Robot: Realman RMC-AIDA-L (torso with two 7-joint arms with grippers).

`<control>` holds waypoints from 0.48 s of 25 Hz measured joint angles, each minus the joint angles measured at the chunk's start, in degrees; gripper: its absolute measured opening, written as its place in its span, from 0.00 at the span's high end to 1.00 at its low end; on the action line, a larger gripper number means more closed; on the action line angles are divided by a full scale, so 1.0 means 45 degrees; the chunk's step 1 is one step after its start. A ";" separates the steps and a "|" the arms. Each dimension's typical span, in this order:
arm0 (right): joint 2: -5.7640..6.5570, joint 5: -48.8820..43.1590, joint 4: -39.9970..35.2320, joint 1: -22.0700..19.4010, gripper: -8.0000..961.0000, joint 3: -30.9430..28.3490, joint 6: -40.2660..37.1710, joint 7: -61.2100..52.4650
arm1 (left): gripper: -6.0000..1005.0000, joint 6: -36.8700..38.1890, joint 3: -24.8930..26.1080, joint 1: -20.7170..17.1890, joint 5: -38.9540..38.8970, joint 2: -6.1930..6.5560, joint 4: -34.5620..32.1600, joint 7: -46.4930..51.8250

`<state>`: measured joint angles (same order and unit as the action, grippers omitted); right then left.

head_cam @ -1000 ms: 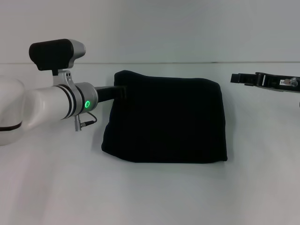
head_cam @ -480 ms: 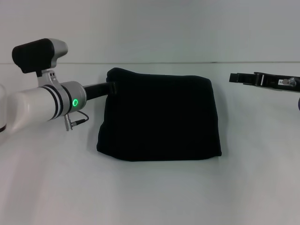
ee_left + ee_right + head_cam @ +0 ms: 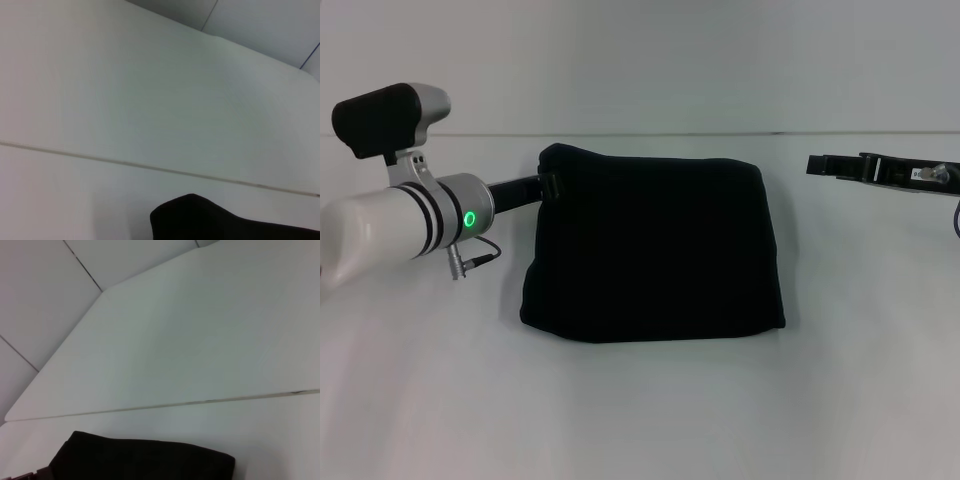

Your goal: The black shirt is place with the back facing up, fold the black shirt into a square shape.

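The soft, limp matte black fabric shirt (image 3: 655,250) lies folded mid-table, likely light and floppy, best pinched at an edge or corner, as the left gripper (image 3: 550,186) grasps its far-left corner; the right gripper (image 3: 820,165) hovers apart.

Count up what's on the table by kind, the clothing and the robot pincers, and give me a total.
Black shirt, folded into a squarish block on the white table: 1
Robot pincers: 2, the left pincer at the shirt's far-left corner, the right pincer hanging off to the shirt's right, apart from it
Total: 3
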<state>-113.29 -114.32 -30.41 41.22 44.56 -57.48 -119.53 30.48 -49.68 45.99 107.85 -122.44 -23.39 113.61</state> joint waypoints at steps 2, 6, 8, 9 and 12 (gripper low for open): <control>-0.0005 0.0003 0.0000 -0.0003 0.32 0.0000 0.0000 0.0000 | 0.97 0.0009 0.0003 -0.0002 -0.0001 0.0008 0.0000 -0.0003; -0.0017 0.0009 0.0001 -0.0009 0.31 0.0000 0.0000 0.0000 | 0.97 0.0017 0.0006 -0.0006 0.0005 0.0011 0.0000 -0.0018; -0.0019 0.0008 0.0000 -0.0012 0.31 0.0009 0.0000 0.0000 | 0.97 0.0011 0.0006 -0.0006 0.0004 0.0011 0.0001 -0.0013; -0.0019 0.0002 0.0001 -0.0013 0.31 0.0015 0.0000 0.0000 | 0.96 0.0000 0.0006 -0.0010 0.0000 0.0011 0.0002 -0.0002; -0.0020 -0.0019 0.0001 -0.0018 0.30 0.0016 -0.0001 0.0000 | 0.96 -0.0024 0.0174 -0.0052 -0.0028 0.0006 -0.0003 0.0013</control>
<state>-113.37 -114.40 -30.41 41.14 44.63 -57.48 -119.53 30.37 -48.90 45.76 107.73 -122.41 -23.40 113.67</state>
